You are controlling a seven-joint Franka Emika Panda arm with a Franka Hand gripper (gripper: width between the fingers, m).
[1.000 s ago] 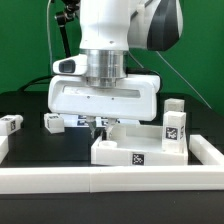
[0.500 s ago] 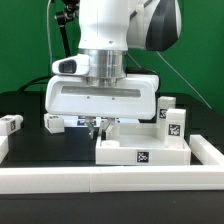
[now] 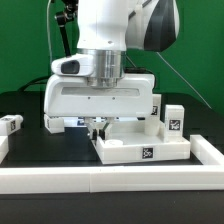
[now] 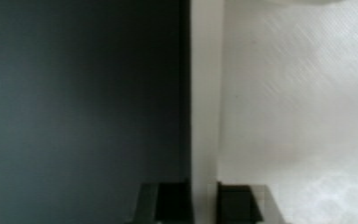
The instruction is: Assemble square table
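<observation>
The square slab [image 3: 140, 143] lies flat on the dark bench [image 3: 30, 150], recessed face up. It sits right of centre in the exterior view, just behind the long border wall [image 3: 110, 178], with its front edge skewed to that wall. Your tool [image 3: 97, 127] stands at the slab's near-left rim. In the wrist view the thin raised rim runs straight down between the two fingers [image 4: 163, 200], so I judge the tool clamped on that rim, not merely straddling it. One tagged leg [image 3: 175, 120] stands upright on the slab, in its right corner. A second leg [image 3: 10, 124] lies well apart at the exterior view's left.

You seem to be dragging and turning the slab into place. Keep the wrist low and level so the slab slides without tipping. Move slowly, because a thin rim can slip out of the grip. Watch the right corner, whose leg stands on the slab and moves with it.

Against the frame a second ago, the slab has swung: its front tag sits further to the exterior view's right, and the standing leg has moved along with the right end.
</observation>
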